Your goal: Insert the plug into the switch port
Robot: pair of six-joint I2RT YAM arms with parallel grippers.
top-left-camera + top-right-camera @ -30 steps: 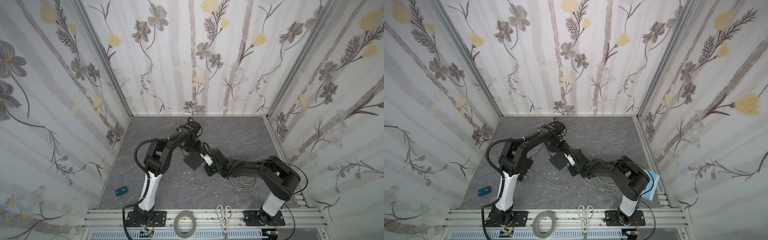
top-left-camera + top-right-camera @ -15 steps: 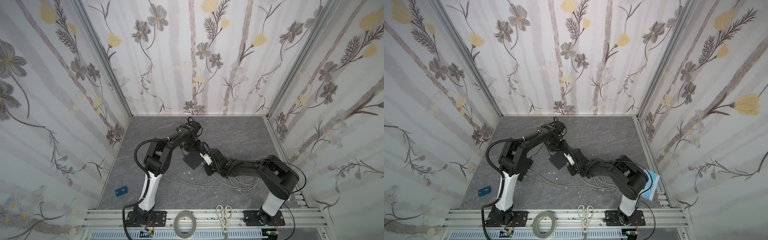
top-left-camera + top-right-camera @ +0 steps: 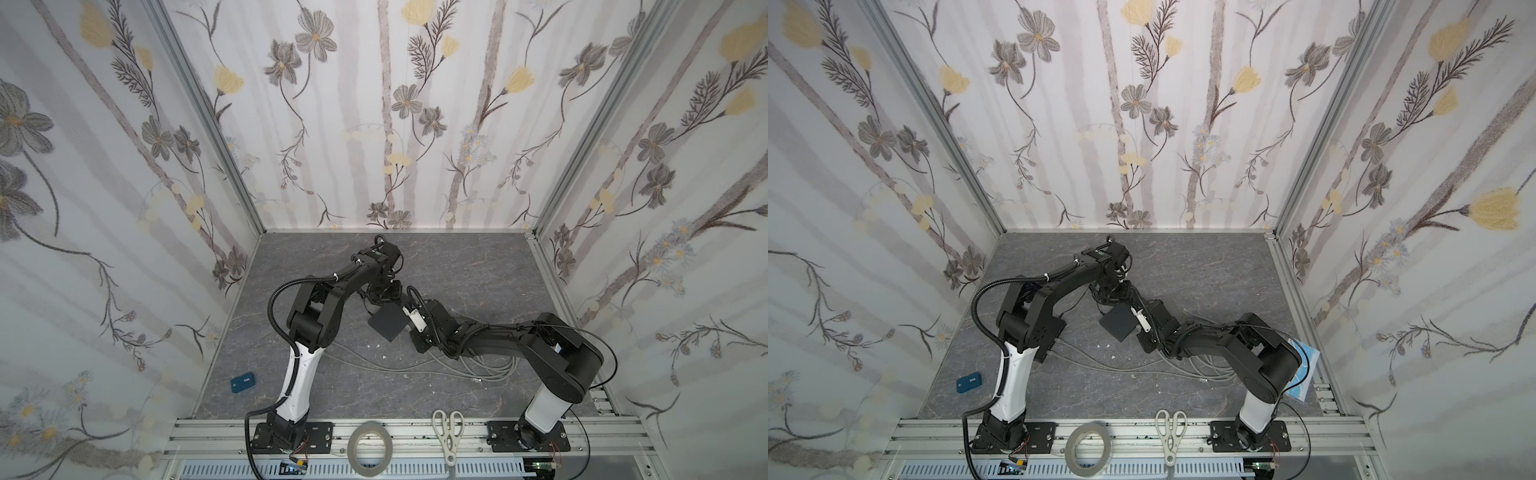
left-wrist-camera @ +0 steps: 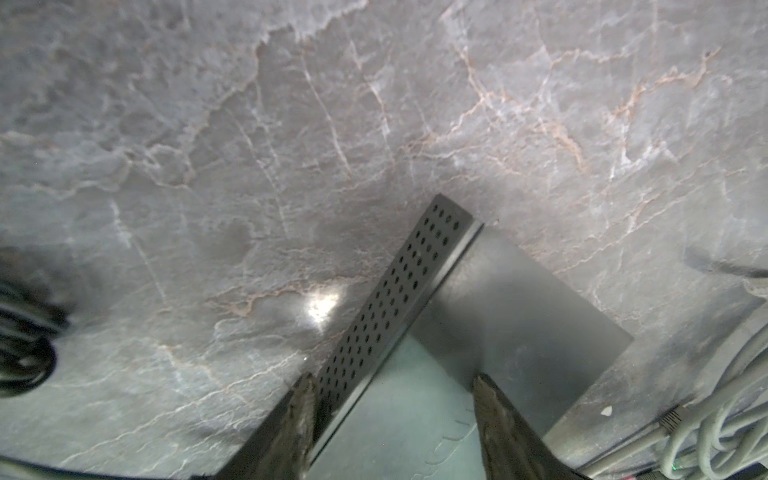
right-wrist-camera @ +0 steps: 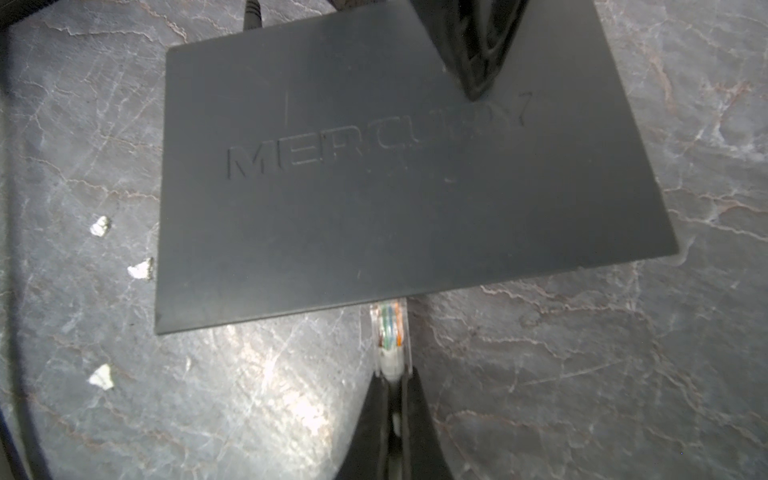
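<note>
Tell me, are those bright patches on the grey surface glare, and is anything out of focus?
Yes: in the left wrist view a glare spot whitens the marbled tabletop beside the switch, and the near fingers blur; in the right wrist view a broader sheen lies beside the plug, which is sharp.

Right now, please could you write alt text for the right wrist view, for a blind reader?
The right gripper, shut on a clear network plug, holds its tip at the edge of a dark grey switch marked MERCURY. The switch is held by the left gripper above a grey marble table, with white scraps on it.
</note>
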